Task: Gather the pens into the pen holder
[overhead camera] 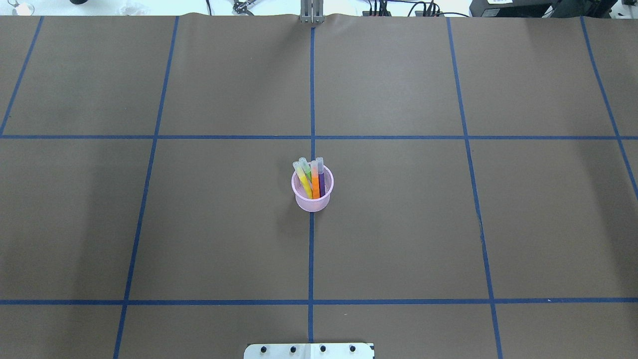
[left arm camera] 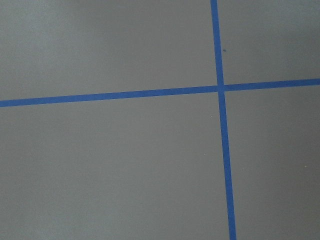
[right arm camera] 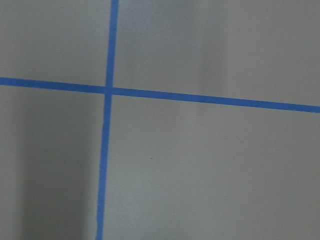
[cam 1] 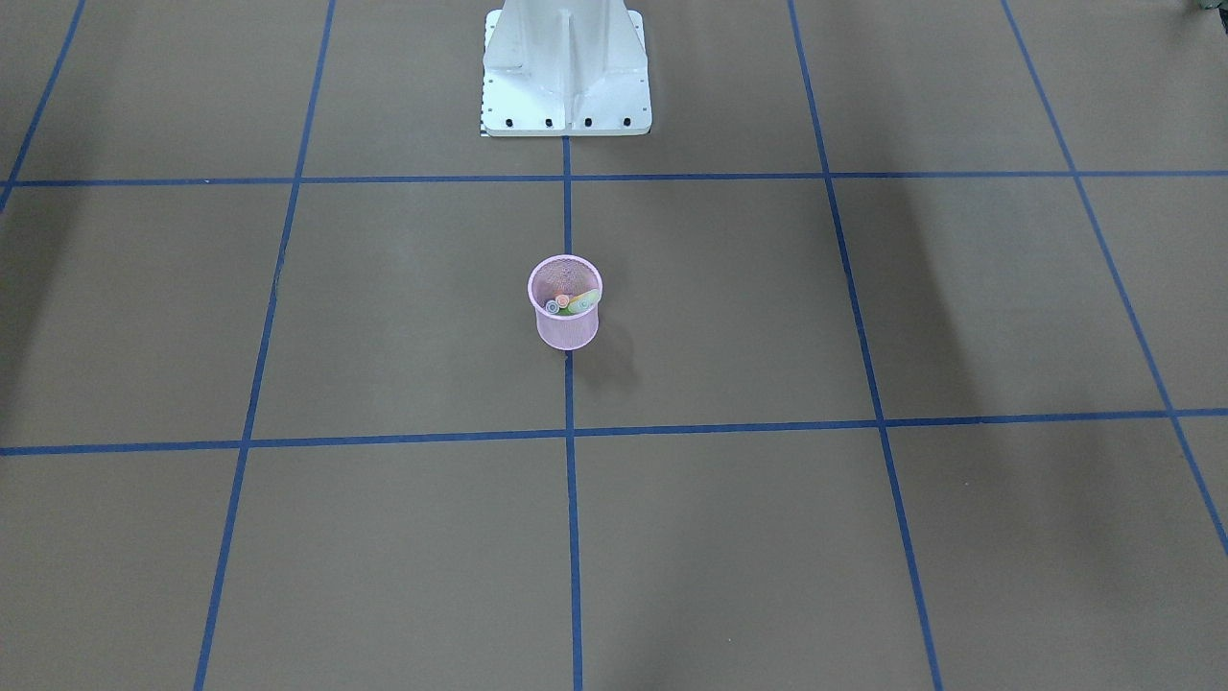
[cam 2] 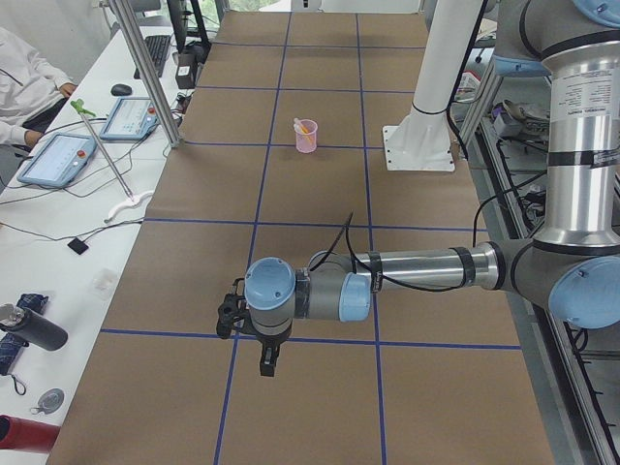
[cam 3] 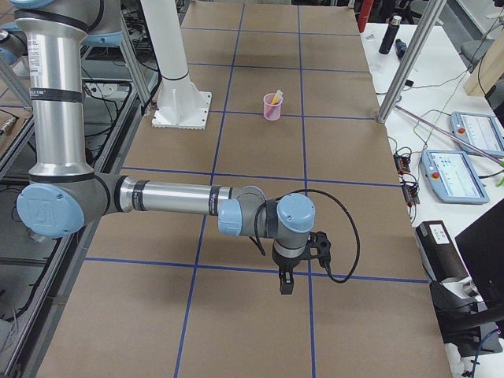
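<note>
Sitting on table (overhead camera: 209,229) (blue grid (overhead camera: 224,137)): pen holder (overhead camera: 312,202) | left gripper (cam 2: 266,366), right gripper (cam 3: 285,287): held above it

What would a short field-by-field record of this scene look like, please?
pen holder: pink mesh cup, upright on the blue centre line of the table
pens: yellow, green, orange and purple, all standing inside the holder
left gripper: above bare table, away from the holder; open or shut cannot be told
right gripper: likewise, toward the opposite table end
task: looks finished
</note>
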{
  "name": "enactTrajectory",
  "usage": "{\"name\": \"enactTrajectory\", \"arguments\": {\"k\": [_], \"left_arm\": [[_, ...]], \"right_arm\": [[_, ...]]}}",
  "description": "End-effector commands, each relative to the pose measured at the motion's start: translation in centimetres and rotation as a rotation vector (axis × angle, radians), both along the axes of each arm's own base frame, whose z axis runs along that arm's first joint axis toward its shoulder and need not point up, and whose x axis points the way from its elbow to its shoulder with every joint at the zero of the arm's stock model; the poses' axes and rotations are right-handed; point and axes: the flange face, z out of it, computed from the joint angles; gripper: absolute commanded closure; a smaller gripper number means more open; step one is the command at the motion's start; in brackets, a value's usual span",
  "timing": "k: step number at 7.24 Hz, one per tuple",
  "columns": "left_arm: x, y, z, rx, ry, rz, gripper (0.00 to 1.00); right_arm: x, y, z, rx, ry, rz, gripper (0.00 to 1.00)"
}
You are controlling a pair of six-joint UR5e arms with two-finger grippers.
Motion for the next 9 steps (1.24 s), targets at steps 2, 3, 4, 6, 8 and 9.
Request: {"name": "enactTrajectory", "arguments": {"k": [2,3,4,6,8,9], "left_arm": [[0.0,-0.1,0.0,0.020,-0.002,0.000,0.00],[0.0,-0.1,0.0,0.020,0.000,0.000,0.00],[0.0,-0.1,0.0,0.019,0.000,0.000,0.00],[0.0,0.2,0.2,0.013,0.000,0.000,0.00],[0.0,0.3,0.4,0.009,0.000,0.000,0.00],[0.0,0.3,0.3,0.009,0.000,0.000,0.00]], "right_arm": [[-0.1,0.3,0.2,-0.002,-0.019,0.000,0.00],[-0.1,0.3,0.6,-0.009,-0.018,0.000,0.00],[-0.2,0.9,1.0,-0.019,-0.019,0.000,0.00],[-0.2,1.1,1.3,-0.024,-0.018,-0.001,0.00],[-0.2,1.5,1.4,-0.028,-0.020,0.001,0.00],[-0.2,1.6,1.6,-0.031,-0.021,0.001,0.00]]}}
